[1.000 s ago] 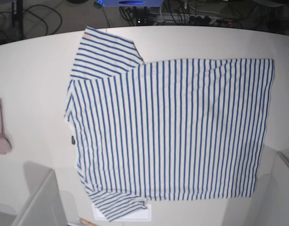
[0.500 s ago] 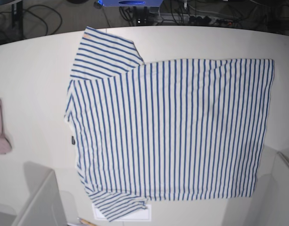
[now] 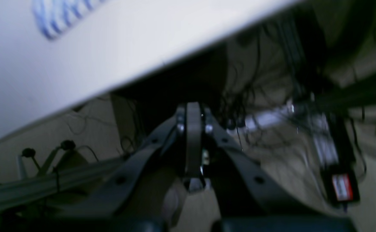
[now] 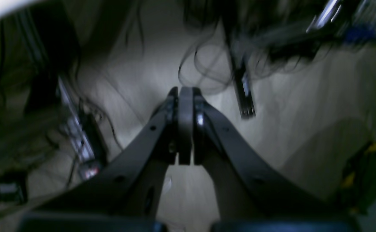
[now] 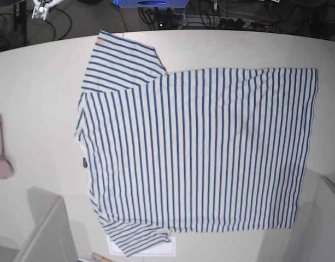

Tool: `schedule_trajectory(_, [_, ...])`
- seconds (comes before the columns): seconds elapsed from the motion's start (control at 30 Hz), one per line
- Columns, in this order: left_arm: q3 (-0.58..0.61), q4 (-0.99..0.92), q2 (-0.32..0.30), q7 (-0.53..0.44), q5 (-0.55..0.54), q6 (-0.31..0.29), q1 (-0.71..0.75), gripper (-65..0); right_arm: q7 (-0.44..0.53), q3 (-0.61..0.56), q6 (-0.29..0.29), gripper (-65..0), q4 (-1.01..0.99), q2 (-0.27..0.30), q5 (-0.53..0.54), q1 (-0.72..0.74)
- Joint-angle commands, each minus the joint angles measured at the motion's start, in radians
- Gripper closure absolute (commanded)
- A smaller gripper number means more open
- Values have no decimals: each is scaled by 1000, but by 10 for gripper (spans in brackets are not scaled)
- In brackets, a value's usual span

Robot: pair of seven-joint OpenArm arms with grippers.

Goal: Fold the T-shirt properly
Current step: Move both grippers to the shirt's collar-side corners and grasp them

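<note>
T-shirt [image 5: 200, 153]: left gripper [image 3: 192, 111] and right gripper [image 4: 185, 93] both hanging off the bench [image 5: 36, 82], jaws pressed together, gripping nothing; shirt lying spread flat. Likely light, limp, prone to sliding; sleeve and hem corners are offering the best pinch points.

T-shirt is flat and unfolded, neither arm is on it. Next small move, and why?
Probably open the fingers and bring both arms in over the T-shirt. It lies spread flat on the table, with no fold made. Left gripper and right gripper are shut, empty, and pointed off the table's edge.
</note>
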Motion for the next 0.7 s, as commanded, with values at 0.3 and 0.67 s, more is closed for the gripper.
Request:
schedule_trajectory(0.3, [-24, 111, 10, 27, -115, 2, -74, 0, 12, -59, -3, 0, 59, 1, 128, 165])
schedule_trajectory(0.67, [-167, 106, -121, 151, -493, -4, -191, 0, -301, -101, -3, 0, 58, 138, 659, 340])
